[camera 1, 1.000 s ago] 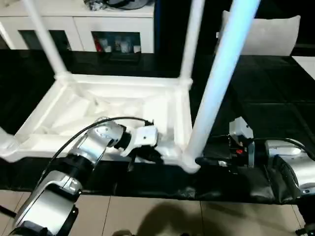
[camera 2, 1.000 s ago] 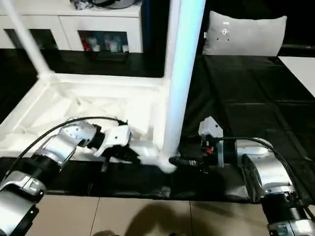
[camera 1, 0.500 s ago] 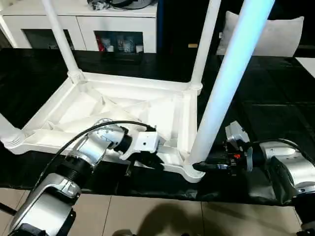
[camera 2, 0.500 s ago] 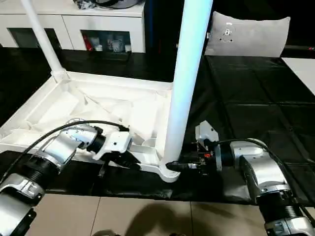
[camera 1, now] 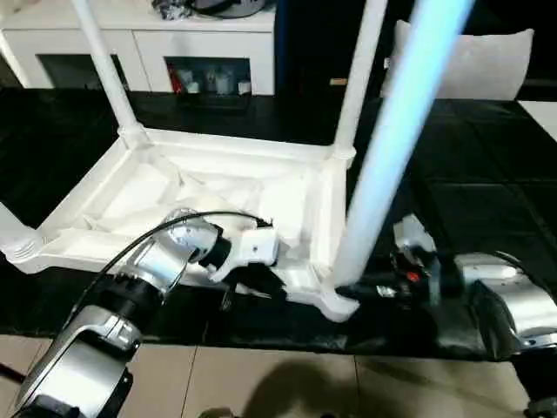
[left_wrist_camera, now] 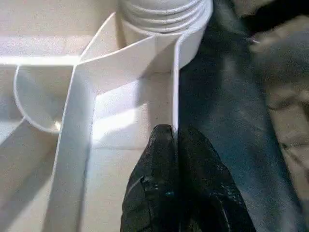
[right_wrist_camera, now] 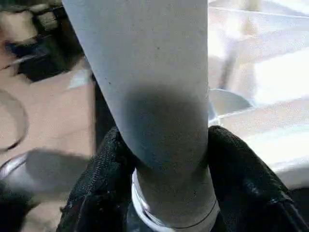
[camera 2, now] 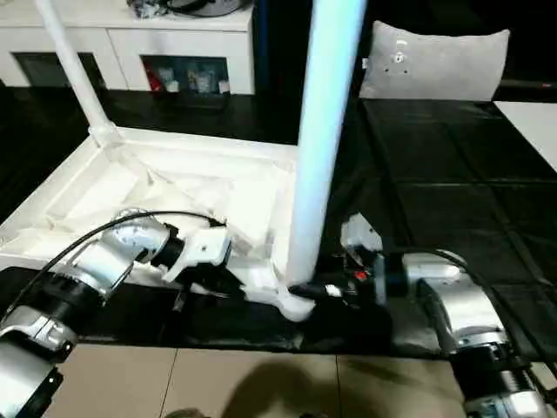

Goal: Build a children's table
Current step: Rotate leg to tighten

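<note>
Right gripper [right_wrist_camera: 164, 203] first: fingers [right_wrist_camera: 104, 179] wrapped round the base of the near leg [camera 2: 318, 148], one each side, pinching it just above the corner socket [camera 2: 294, 300]. The leg stands upright in that socket, at the tabletop's [camera 1: 209, 187] front-right corner as the robot sees it.

Left gripper [left_wrist_camera: 175, 140]: fingers pressed together, tips pinching the thin rim wall of the tabletop, just beside that same socket. It's bracing the top.

The tabletop lies upside down, ribbed underside up, on a black mat [camera 2: 435, 200]. Two more legs stand at its far corners: far-left leg [camera 1: 103, 61] and far-right leg [camera 1: 359, 74]. A fourth leg's base [camera 1: 10, 233] shows at the front-left corner.

Step in hand, I'd say: seating or screwing the near leg home. To do it well, keep the leg dead vertical over the socket, turn w/ the right while the left holds the rim firm so the top doesn't skid on the mat. The threaded collar shows in the left wrist view, so watch for cross-threading; don't lever sideways, since the leg's long.

Writing/brands: none readable. There's a small mark on the grey cushion [camera 2: 435, 61] beyond the tabletop, too small to read.
</note>
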